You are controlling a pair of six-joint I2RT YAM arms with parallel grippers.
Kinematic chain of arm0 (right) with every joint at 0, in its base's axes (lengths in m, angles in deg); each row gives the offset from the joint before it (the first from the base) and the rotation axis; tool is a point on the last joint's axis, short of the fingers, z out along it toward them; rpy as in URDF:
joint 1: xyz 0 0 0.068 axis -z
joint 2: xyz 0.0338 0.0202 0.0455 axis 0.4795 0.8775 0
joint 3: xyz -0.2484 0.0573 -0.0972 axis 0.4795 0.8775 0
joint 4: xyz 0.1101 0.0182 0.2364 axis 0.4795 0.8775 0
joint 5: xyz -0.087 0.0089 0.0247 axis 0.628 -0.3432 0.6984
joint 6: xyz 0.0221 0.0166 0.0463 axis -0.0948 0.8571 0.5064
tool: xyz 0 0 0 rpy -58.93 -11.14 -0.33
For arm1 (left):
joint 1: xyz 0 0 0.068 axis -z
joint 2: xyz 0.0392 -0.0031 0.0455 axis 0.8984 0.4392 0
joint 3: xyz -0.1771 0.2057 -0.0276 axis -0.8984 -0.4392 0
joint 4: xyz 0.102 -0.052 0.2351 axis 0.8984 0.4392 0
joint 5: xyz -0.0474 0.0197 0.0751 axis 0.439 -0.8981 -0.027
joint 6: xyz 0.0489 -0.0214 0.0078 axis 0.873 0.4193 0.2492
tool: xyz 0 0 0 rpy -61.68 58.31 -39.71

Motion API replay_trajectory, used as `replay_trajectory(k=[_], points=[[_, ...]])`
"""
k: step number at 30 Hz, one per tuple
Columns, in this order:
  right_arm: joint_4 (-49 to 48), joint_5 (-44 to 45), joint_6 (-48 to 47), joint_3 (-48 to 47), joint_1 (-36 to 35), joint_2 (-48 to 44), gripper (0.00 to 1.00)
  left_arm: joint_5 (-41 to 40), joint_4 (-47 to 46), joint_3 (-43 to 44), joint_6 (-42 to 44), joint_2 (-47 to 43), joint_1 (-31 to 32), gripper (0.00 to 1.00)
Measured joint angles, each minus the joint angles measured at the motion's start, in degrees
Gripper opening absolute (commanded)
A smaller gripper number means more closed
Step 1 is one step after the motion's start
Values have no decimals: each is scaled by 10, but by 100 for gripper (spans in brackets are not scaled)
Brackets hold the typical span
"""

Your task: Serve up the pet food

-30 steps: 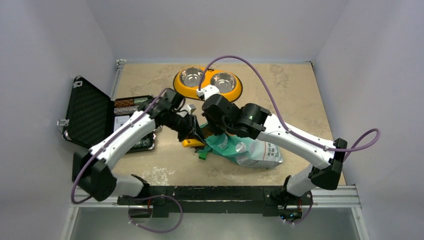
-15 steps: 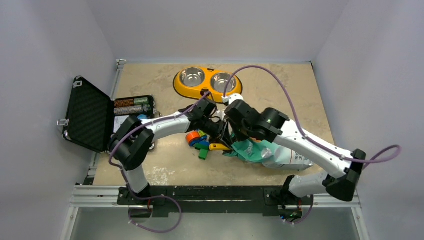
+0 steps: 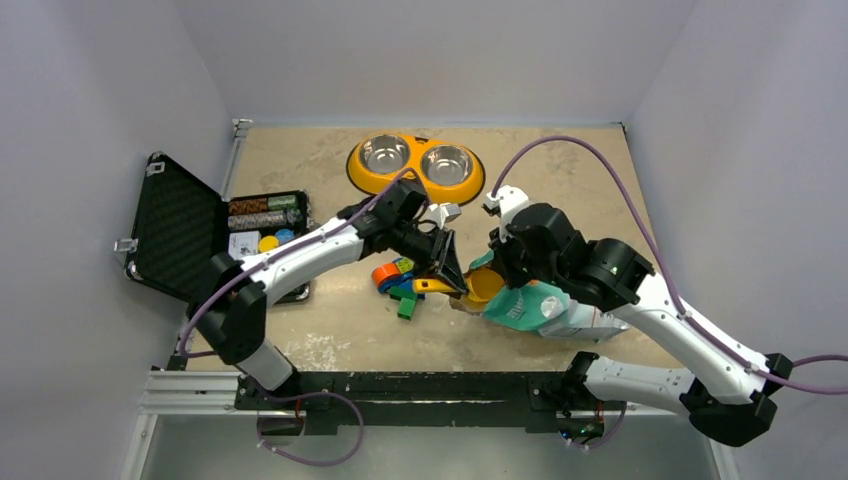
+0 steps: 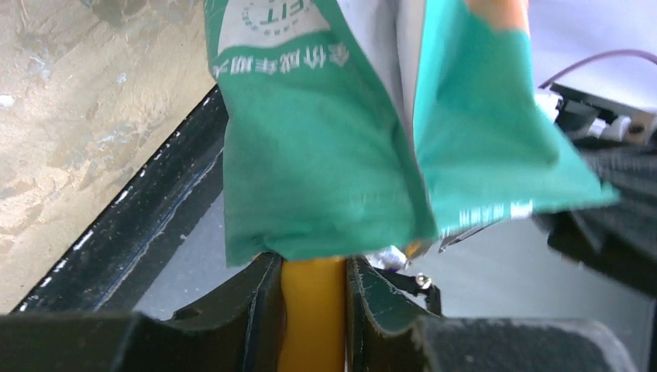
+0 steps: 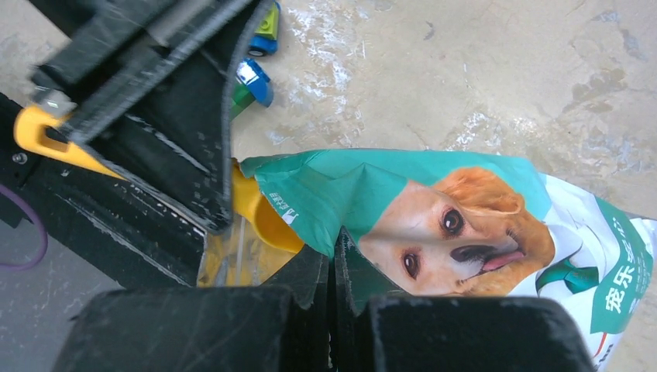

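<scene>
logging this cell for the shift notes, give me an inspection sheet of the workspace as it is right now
surface: beige mottled table, pale scuffs near the front edge
job's things: teal and white pet food bag held up at a slant; yellow scoop at its mouth; yellow two-bowl feeder at the back, both steel bowls look empty; no kibble seen
clutter: toy blocks beside the scoop; open black case on the left with small items inside
grippers: left claw shut on the scoop's handle; right claw shut on the bag's top edge
cables: purple cables run along both arms, one arcing high above the right arm
surroundings: plain pale walls; black rail at the near edge
</scene>
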Motion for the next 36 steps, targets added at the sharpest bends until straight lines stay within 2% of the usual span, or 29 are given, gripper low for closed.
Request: replay_trajectory(k=[5, 11, 13, 18, 26, 28, 30, 36], points=[[-1, 20, 2, -6, -19, 23, 0, -21, 116, 91, -43, 70, 18, 0], [-1, 57, 2, -16, -45, 46, 0, -108, 175, 100, -173, 33, 26, 0], [-2, 57, 3, -19, -47, 46, 0, -131, 159, 81, -204, 9, 33, 0], [5, 57, 11, -30, -47, 46, 0, -163, 39, -2, -246, -33, 58, 0], [8, 67, 16, -35, -43, 61, 0, -137, 8, 66, -278, 94, 73, 0], [7, 71, 19, -34, -33, 59, 0, -117, -43, 82, -288, 149, 78, 0], [6, 72, 21, -19, -10, 50, 0, -85, -132, 85, -291, 195, 78, 0], [8, 75, 24, 28, 29, 23, 0, -16, -456, 21, -287, 269, 79, 0]])
